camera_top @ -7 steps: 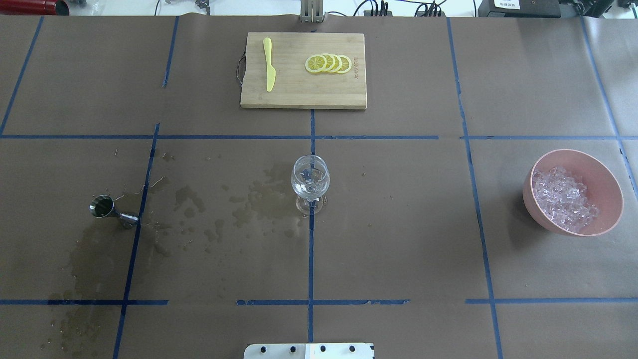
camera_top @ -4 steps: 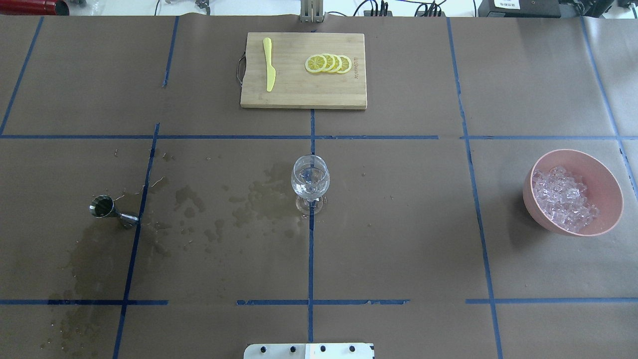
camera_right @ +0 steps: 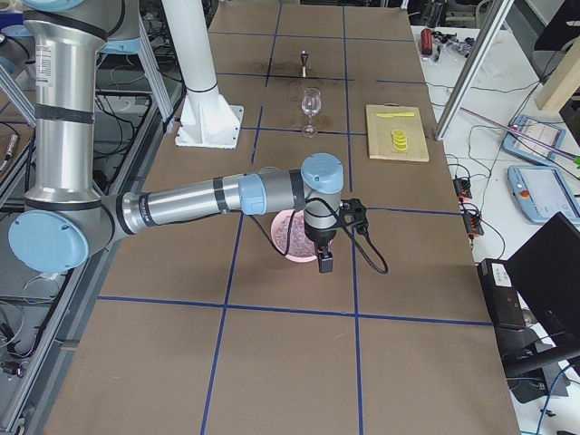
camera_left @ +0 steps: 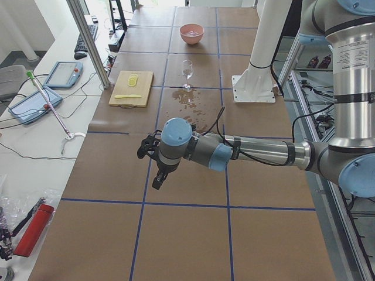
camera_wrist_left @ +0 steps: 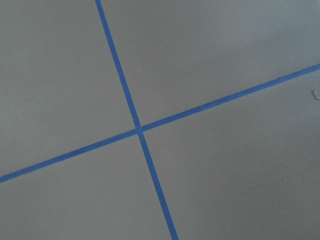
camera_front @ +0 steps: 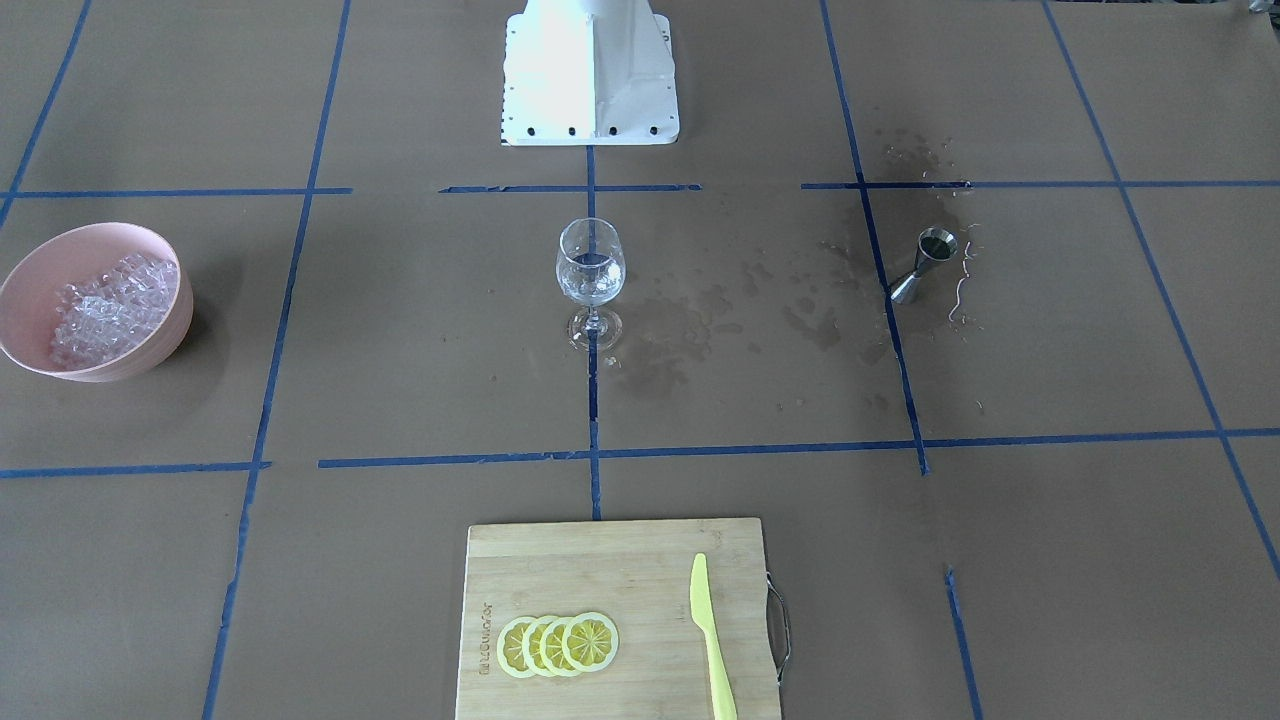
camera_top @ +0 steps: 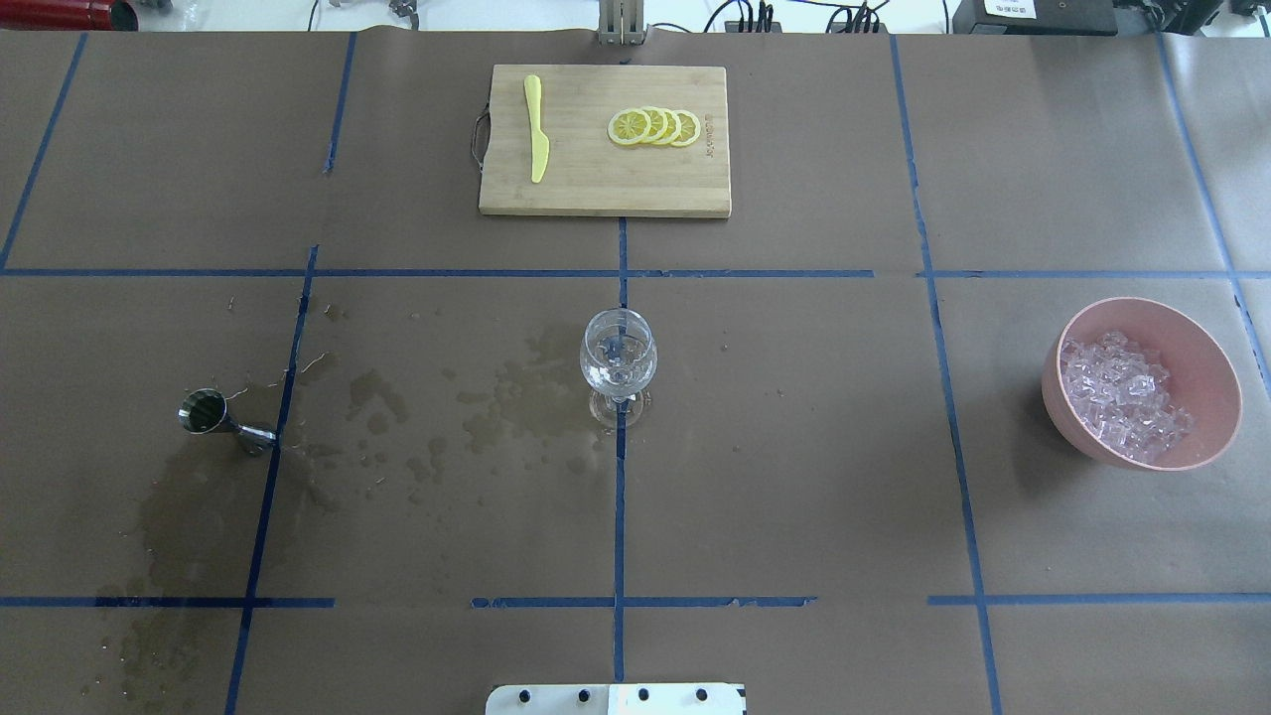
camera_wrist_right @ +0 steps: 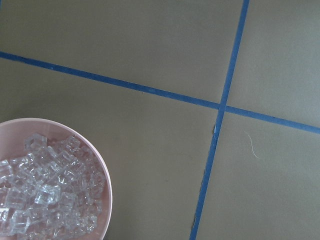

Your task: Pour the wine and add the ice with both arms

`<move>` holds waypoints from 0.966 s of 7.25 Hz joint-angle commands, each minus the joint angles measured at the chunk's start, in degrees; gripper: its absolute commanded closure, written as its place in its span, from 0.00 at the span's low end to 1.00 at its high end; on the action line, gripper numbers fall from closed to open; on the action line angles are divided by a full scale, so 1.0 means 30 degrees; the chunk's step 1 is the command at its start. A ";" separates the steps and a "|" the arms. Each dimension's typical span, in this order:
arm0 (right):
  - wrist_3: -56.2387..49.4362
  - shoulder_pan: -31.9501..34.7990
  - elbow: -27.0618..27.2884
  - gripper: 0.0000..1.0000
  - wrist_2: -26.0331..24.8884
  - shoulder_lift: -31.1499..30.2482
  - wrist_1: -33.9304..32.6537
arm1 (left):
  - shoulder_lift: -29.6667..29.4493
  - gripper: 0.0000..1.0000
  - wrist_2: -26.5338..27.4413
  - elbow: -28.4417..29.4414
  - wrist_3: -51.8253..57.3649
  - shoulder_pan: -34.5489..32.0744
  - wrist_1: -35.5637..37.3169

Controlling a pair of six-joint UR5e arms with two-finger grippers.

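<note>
Bamboo board [camera_top: 596, 189] with lemon slices [camera_top: 655, 127] and yellow knife [camera_top: 536, 127] beyond wine glass [camera_top: 618, 359].

left arm [camera_left: 258, 153] stretched level, left gripper [camera_left: 157, 182] down | right arm [camera_right: 199, 201] stretched level, right gripper [camera_right: 324, 264] down

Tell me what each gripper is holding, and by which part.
Nothing shows in the left gripper or the right gripper; both hang above the table. The measuring cup, glass and bowl stand free.
</note>
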 commanded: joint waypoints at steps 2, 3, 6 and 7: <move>0.0737 0.0001 -0.0042 0.00 0.0239 0.0016 0.1878 | -0.1000 0.00 -0.0545 0.0443 -0.3104 -0.0034 -0.5997; 0.0709 0.0001 -0.0160 0.00 0.0502 0.0014 0.2121 | -0.0947 0.00 -0.0668 0.0676 -0.4495 -0.0035 -0.8305; 0.1643 0.0001 0.0190 0.00 0.0504 0.0248 0.2240 | -0.1150 0.00 0.0090 0.0272 -0.7973 0.1650 -1.2808; 0.1646 0.0001 0.0162 0.00 0.0504 0.0249 0.2211 | -0.1123 0.00 0.2935 -0.0312 -1.0374 0.3666 -1.4203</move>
